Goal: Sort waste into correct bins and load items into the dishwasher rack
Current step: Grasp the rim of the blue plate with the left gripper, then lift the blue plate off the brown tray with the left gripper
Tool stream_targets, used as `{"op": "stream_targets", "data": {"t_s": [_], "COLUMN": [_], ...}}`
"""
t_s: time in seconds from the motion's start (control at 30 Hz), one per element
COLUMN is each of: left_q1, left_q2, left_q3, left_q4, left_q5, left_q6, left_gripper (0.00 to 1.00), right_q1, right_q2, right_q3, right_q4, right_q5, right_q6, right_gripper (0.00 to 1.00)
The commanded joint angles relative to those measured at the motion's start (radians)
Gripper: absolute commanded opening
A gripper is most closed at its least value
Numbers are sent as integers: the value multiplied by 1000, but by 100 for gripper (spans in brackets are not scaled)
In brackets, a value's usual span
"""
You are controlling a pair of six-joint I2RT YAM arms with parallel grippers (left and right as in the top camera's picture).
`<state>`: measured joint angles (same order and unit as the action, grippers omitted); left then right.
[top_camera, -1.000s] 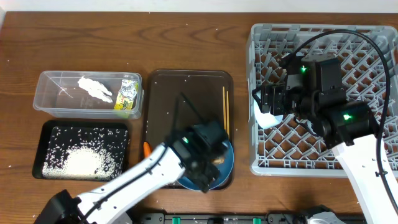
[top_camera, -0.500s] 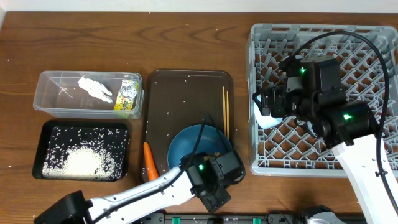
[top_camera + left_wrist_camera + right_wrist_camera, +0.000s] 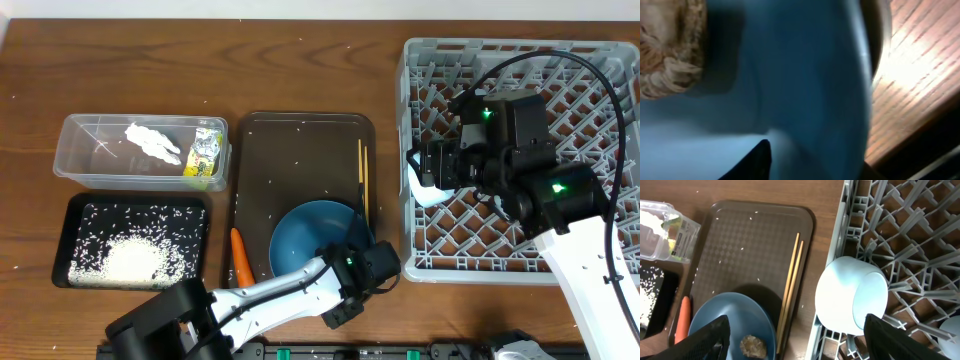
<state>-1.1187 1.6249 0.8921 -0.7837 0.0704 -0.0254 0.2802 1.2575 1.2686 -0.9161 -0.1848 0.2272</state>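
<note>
The right gripper [image 3: 802, 339], fingers spread wide and holding nothing, hangs over the left wall of the dishwasher rack [image 3: 520, 60]. The left gripper [image 3: 362, 272] sits low at the near right corner of the brown serving tray [image 3: 300, 135], against the rim of the blue plate [image 3: 310, 240]; whether it pinches that rim I cannot tell. The plate lies flat, probably because it is not yet scraped. The pale bowl [image 3: 845, 295] leans on its side among pegs just inside the rack's left wall. Chopsticks [image 3: 792, 275] lie right of the plate, the carrot [image 3: 240, 258] left, the brown food lump [image 3: 752, 345] on it.

Glossy blue plate [image 3: 305, 235]; grey plastic rack [image 3: 420, 50] (matt); wooden table [image 3: 100, 70].
</note>
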Motion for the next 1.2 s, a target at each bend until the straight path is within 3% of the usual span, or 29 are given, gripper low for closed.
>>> {"op": "stream_targets", "data": {"t_s": [0.0,0.13,0.37,0.47,0.83,0.93,1.17], "left_q1": [34,109,239,266,325,325,342], "left_q2": [-12,-13,-14,-14,-18,-17,20], "left_q3": [8,28,44,43,44,43,43], "left_q4": [-2,2,60,93,121,135,184], "left_q5": [-64,-64,-53,-56,-56,-58,-64], "left_q6": [3,2,12,19,33,34,74], "left_gripper": [37,30,27,7,6,12,13], "right_q1": [22,22,22,22,22,22,22], "right_q2": [5,5,5,5,5,5,5], "right_q3": [12,12,12,12,12,12,12], "right_q4": [0,0,1,2,1,1,-1], "right_q5": [5,5,5,5,5,5,5], "right_q6": [5,5,5,5,5,5,5], "right_gripper": [79,78,79,78,78,78,78]}}
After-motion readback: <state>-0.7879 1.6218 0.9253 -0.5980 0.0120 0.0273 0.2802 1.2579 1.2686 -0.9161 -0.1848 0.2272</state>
